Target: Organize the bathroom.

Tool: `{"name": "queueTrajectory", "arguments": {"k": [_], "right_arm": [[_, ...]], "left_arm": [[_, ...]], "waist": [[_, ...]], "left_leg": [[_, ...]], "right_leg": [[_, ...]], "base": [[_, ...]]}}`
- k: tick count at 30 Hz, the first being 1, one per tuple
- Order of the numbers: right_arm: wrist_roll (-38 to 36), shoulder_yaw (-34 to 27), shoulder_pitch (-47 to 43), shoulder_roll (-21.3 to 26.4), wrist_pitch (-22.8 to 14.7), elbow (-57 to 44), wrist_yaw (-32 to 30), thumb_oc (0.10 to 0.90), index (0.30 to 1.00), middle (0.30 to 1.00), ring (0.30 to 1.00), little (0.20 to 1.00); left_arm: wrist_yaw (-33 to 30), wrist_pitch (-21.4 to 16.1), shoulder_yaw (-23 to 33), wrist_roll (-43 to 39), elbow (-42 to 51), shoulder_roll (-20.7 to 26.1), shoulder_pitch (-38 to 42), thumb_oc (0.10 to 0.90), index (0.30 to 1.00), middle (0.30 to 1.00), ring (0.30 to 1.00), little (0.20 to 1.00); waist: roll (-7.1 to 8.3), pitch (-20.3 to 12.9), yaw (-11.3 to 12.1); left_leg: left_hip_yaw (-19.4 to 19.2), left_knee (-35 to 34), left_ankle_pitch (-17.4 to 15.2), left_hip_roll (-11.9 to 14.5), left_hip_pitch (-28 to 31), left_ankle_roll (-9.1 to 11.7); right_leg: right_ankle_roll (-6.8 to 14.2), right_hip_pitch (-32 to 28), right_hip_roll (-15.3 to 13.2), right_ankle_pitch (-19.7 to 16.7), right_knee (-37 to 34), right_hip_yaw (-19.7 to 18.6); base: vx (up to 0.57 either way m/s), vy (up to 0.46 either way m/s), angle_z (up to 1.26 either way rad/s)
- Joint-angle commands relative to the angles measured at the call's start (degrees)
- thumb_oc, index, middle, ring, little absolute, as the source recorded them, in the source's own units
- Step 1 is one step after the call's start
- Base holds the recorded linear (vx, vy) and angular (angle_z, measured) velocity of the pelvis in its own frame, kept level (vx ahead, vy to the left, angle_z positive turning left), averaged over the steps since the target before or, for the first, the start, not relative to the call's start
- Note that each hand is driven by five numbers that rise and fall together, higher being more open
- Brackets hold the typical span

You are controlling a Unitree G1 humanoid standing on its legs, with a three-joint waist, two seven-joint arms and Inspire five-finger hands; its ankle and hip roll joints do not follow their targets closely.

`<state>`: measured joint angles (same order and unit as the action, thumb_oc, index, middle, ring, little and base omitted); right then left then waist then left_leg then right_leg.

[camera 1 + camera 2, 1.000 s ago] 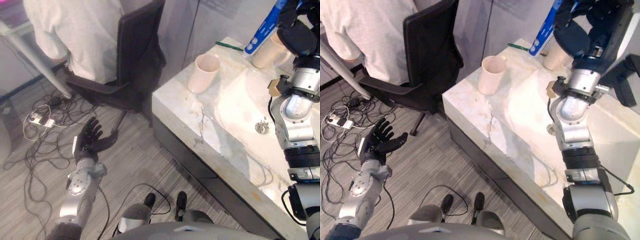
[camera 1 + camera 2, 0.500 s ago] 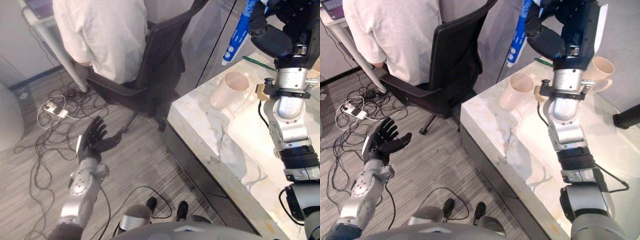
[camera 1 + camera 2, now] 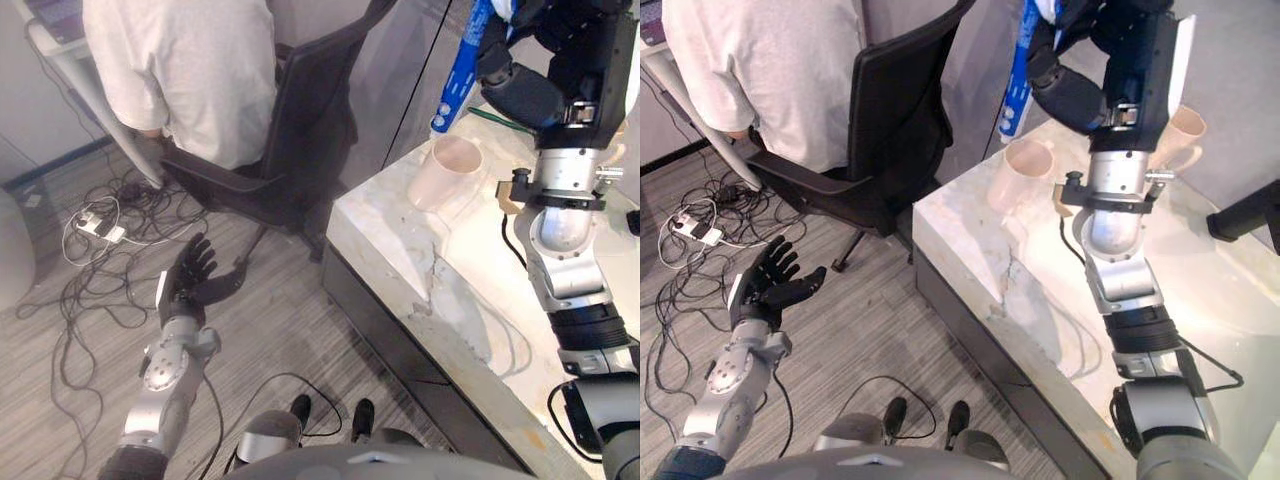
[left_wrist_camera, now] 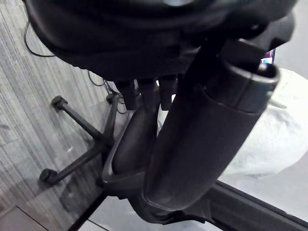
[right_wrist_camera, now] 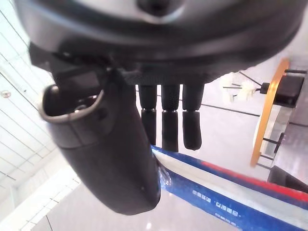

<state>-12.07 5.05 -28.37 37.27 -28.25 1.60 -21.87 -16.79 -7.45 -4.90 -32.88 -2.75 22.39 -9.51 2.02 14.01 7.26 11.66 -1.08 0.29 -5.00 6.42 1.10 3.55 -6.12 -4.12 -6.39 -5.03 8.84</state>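
Since half a second ago: whole scene has slid a little across both eye views, so the head camera moved. Right hand [image 3: 1080, 75] has kept its grasp on the blue tube [image 3: 457, 72] and, measured against the near cup [image 3: 444, 172], has moved sideways and now hangs above it; tube's lower end sits just over the cup's far rim. Left hand [image 3: 192, 282] unchanged.

Right hand: raised high over the marble counter [image 3: 400, 240], fingers and thumb curled round the tube. Own wrist view shows the tube [image 5: 231, 192] running across just past the fingers [image 5: 169, 126], thumb closed against it. Tube hangs steeply, cap end down, clear of the counter.

Near cup: pale pink, upright on the counter near its far left corner, mouth open upward. Second cup [image 3: 1177, 138], same colour, stands farther back, partly hidden behind the right arm. Green stick [image 3: 497, 117] lies flat on the counter behind the near cup.

Left hand: low over the grey floor [image 3: 280, 330], well apart from the counter, fingers spread and straight, holding nothing.

Person in a white shirt [image 3: 190, 70] sits in a black chair [image 3: 300, 130] beyond the counter's corner, back to the robot.
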Motion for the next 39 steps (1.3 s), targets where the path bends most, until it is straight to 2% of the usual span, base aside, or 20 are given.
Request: {"name": "queueTrajectory", "arguments": {"k": [1,6,10,14,27,32,38,39], "right_arm": [[-1.52,-4.68,-2.46,0.33,-4.83,-4.23,-2.13,0.400,0.300,0.300,0.300,0.300],[-0.05,-5.10,-0.89,-1.15,-5.02,-3.78,-2.10,0.400,0.300,0.300,0.300,0.300],[0.60,-5.00,-0.53,-1.24,-5.97,-2.46,-2.71,0.400,0.300,0.300,0.300,0.300],[0.93,-5.34,-0.43,-1.27,-7.49,-0.99,-3.63,0.400,0.300,0.300,0.300,0.300],[0.75,-6.75,0.43,-0.36,-8.24,0.84,-5.12,0.400,0.300,0.300,0.300,0.300],[0.01,-7.15,0.48,-0.01,-6.94,1.71,-5.06,0.400,0.300,0.300,0.300,0.300],[-1.10,-7.53,4.07,-2.03,-4.91,1.04,-3.65,0.400,0.300,0.300,0.300,0.300],[-1.14,-7.52,5.69,-2.97,-5.13,0.80,-3.03,0.452,0.378,0.378,0.378,0.378]], "left_arm": [[0.33,-4.78,0.49,3.83,5.32,1.33,1.73,0.800,0.900,0.900,0.900,0.900],[-0.11,-4.11,0.91,4.51,4.79,1.18,1.49,0.800,0.900,0.900,0.900,0.900],[0.01,-4.00,1.36,4.91,4.35,1.11,0.89,0.800,0.900,0.900,0.900,0.900],[0.24,-4.26,1.93,5.42,3.89,1.23,-0.01,0.800,0.900,0.900,0.900,0.900],[1.56,-3.67,2.68,5.87,3.78,1.31,-1.69,0.800,0.900,0.900,0.900,0.900],[2.52,-3.10,2.78,5.76,3.90,1.44,-1.85,0.800,0.900,0.900,0.900,0.900],[2.50,-2.34,2.79,6.21,4.89,1.20,-1.96,0.800,0.900,0.900,0.900,0.900],[2.48,-2.50,2.81,6.44,4.67,0.98,-2.01,0.800,0.900,0.900,0.900,0.900]], "waist": [[1.81,-7.27,-1.14],[1.93,-7.29,-1.59],[1.66,-7.49,-1.49],[1.53,-7.42,-1.04],[1.53,-7.05,0.18],[1.54,-7.00,0.54],[1.54,-6.49,-0.02],[1.52,-6.37,-0.28]], "left_leg": [[-4.80,9.50,-9.80,-1.46,-1.90,-0.18],[-4.92,9.42,-9.17,-1.84,-2.16,-0.17],[-4.97,9.41,-9.91,-1.60,-1.80,-0.26],[-4.92,9.35,-10.08,-1.55,-1.90,-0.24],[-4.49,10.50,-9.45,-1.04,-2.97,0.20],[-4.23,11.55,-8.62,-0.74,-3.98,0.56],[-4.75,13.01,-8.51,-0.36,-4.89,0.76],[-4.97,13.02,-8.80,-0.39,-4.81,0.63]], "right_leg": [[2.59,2.31,2.79,6.72,1.54,-1.92],[2.58,2.71,2.77,6.02,1.38,-2.52],[2.64,2.31,3.05,6.28,1.01,-2.75],[2.57,1.96,3.06,6.51,0.98,-2.65],[2.09,1.16,2.94,7.73,1.89,-0.96],[1.74,1.06,3.20,8.55,2.66,-0.59],[1.35,1.09,3.27,9.27,3.43,-0.54],[1.42,1.05,3.13,9.26,3.46,-0.54]], "base": [[0.04,-0.024,-0.01],[0.05,-0.028,0.01],[0.07,-0.033,-0.10],[0.07,-0.047,-0.04],[0.07,-0.045,0.03],[0.07,-0.048,0.11],[0.02,-0.018,0.05],[0.00,0.000,0.00]]}}
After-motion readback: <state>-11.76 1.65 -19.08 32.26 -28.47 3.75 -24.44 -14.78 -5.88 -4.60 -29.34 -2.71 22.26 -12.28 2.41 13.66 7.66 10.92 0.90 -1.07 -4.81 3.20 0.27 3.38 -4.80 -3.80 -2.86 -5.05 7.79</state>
